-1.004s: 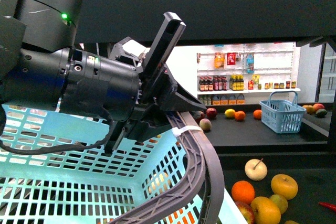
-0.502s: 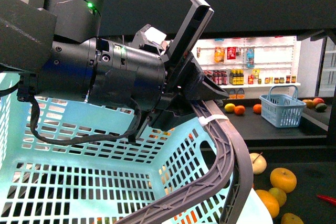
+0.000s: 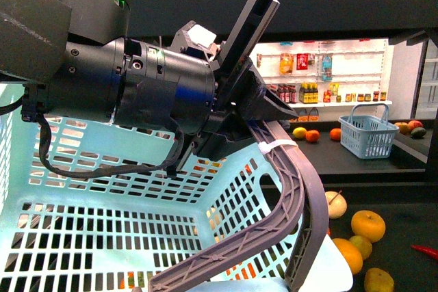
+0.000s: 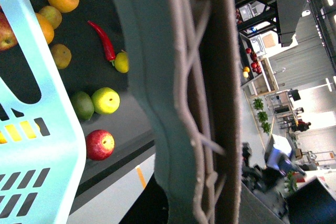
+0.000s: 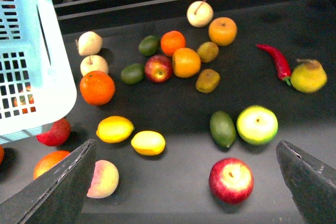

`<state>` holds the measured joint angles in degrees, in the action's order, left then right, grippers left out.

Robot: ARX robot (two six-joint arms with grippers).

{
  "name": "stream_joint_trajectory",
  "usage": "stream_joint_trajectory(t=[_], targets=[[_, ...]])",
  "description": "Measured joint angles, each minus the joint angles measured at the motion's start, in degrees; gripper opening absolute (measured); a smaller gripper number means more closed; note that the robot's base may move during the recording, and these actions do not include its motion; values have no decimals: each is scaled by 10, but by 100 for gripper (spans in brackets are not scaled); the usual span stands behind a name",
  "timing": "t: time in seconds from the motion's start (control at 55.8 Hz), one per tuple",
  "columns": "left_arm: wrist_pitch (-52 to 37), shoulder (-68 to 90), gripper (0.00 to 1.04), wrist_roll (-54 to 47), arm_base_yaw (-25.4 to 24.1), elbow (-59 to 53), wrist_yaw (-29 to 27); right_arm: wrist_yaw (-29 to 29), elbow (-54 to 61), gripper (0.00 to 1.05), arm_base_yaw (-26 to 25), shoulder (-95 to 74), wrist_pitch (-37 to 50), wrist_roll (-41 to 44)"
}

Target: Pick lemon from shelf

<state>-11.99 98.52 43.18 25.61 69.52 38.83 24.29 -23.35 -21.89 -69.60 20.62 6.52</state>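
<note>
- Right tool (image 5: 185,148) is seen spread wide above the table (image 5: 173,103); the lemon (image 5: 148,142) lies lower left of centre, beside another.
- Left tool (image 3: 263,124) is clamped on the basket handle (image 3: 301,189).
- A descent centred on one lemon alone is advised.

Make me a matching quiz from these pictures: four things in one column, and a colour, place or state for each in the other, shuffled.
1 chili pepper
2 right gripper
3 big basket
4 two lemons

a light blue, grey handle
b yellow, side by side on the shelf deck
c red, long and thin
d jaws open, empty

Pairs: 1c, 2d, 3a, 4b
</note>
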Motion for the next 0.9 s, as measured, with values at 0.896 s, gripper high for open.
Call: stream_joint_trajectory(t=[0.896], targets=[[0,1,9,0,1,0,2,186,-388,102,118,-670,-66,553]])
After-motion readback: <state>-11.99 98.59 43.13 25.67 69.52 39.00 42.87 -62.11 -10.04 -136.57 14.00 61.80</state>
